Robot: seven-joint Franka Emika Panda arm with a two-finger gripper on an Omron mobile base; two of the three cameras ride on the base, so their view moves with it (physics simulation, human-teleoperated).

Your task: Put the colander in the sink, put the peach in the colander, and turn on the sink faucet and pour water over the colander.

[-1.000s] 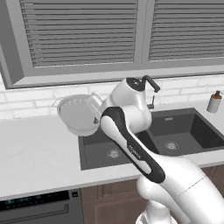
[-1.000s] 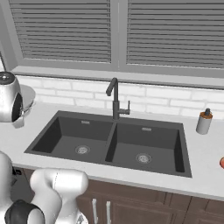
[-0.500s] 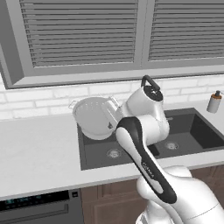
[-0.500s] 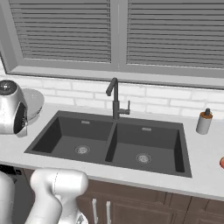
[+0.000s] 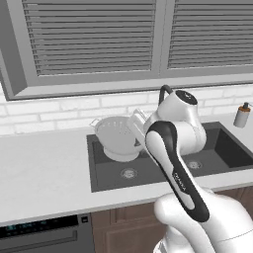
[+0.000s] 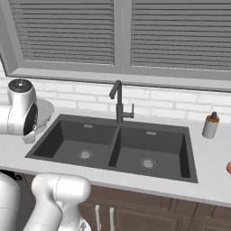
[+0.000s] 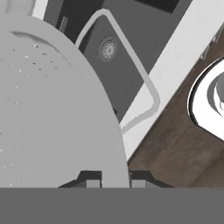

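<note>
The light grey perforated colander [image 5: 115,136] hangs tilted over the back left corner of the dark double sink [image 5: 112,171]. My gripper [image 5: 138,120] is shut on its right rim. In the hand view the colander [image 7: 52,109] is large on the left, its rim pinched between the fingertips [image 7: 89,180], with the left basin's drain [image 7: 107,50] below. From the right, the colander [image 6: 45,110] peeks out behind the hand, left of the sink [image 6: 92,135]. The sink faucet [image 6: 118,102] stands behind the divider. The peach [image 6: 228,168] lies on the counter at the far right edge.
A soap dispenser [image 6: 210,126] stands on the counter right of the sink, also in the left base view [image 5: 241,115]. A white tiled wall and shuttered window run behind. A dishwasher panel [image 5: 39,230] and wooden cabinet fronts [image 6: 149,212] sit below the counter.
My arm has swung right, carrying the colander from over the counter to over the left basin's back corner. The grip stayed shut.
</note>
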